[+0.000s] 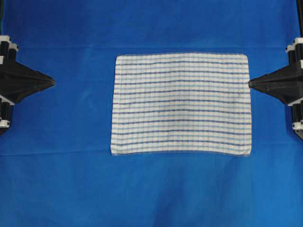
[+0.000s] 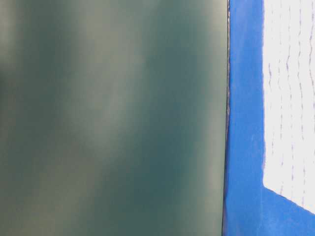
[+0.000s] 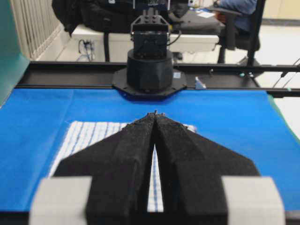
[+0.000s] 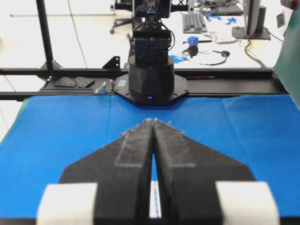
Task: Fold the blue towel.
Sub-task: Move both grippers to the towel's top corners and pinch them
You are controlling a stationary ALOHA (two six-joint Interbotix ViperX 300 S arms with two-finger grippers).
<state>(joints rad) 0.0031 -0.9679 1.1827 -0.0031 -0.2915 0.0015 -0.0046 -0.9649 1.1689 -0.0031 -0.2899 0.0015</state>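
The blue towel, a white rectangle with thin dark-blue and light-blue check stripes, lies flat and spread out in the middle of the overhead view. It also shows in the left wrist view, in the right wrist view and at the right edge of the table-level view. My left gripper is shut and empty, well left of the towel; its tips meet in the left wrist view. My right gripper is shut and empty, its tip at the towel's right edge, with tips together in the right wrist view.
A large plain blue cloth covers the table under the towel. A dark green panel fills most of the table-level view. Each wrist view shows the opposite arm's black base at the table's far edge.
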